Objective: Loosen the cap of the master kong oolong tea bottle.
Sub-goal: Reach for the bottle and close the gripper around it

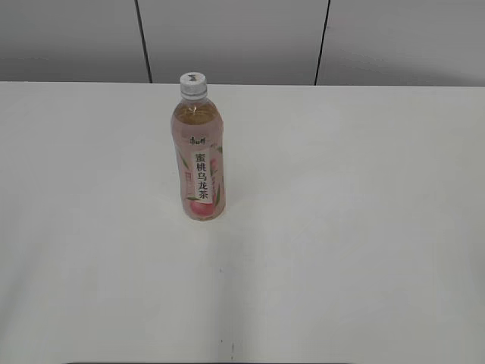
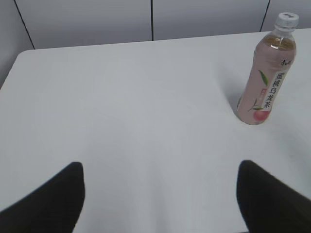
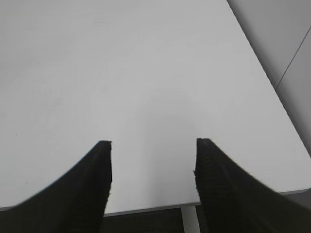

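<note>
The master kong oolong tea bottle (image 1: 200, 158) stands upright on the white table (image 1: 341, 227), left of centre and towards the back. Its white cap (image 1: 192, 83) sits on top. The bottle also shows at the far right of the left wrist view (image 2: 265, 77), with its cap (image 2: 285, 20). My left gripper (image 2: 160, 167) is open and empty, well short of the bottle and to its left. My right gripper (image 3: 153, 143) is open and empty over the table's front edge; the bottle is out of its view. Neither gripper shows in the exterior view.
A grey panelled wall (image 1: 242, 38) runs behind the table. The table's front edge (image 3: 146, 208) and right edge (image 3: 272, 87) show in the right wrist view, its left back corner (image 2: 22, 53) in the left wrist view.
</note>
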`<move>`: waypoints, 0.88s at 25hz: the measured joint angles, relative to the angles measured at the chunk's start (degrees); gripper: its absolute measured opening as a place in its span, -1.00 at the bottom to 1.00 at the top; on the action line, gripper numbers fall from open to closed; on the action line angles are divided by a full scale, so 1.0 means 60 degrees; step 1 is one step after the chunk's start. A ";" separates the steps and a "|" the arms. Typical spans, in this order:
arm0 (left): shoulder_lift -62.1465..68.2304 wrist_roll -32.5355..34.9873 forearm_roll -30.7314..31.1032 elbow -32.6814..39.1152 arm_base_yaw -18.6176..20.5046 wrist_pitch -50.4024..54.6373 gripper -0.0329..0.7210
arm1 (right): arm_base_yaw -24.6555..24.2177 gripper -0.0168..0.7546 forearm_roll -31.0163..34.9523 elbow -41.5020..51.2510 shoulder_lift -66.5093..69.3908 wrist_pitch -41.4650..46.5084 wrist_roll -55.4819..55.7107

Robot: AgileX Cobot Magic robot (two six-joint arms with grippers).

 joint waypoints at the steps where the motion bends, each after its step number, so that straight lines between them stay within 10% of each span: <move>1: 0.0000 0.0000 0.0000 0.0000 0.0000 0.0000 0.60 | 0.0000 0.13 0.0000 0.0000 0.0000 0.0000 0.0000; 9: 0.0297 0.0000 0.0181 -0.0146 0.0000 -0.0403 0.55 | 0.0000 0.13 0.0000 0.0000 0.0000 0.0000 0.0000; 22: 0.3662 0.0000 -0.1395 0.0691 0.0000 -0.6746 0.41 | 0.0000 0.13 0.0000 0.0000 0.0000 0.0000 0.0000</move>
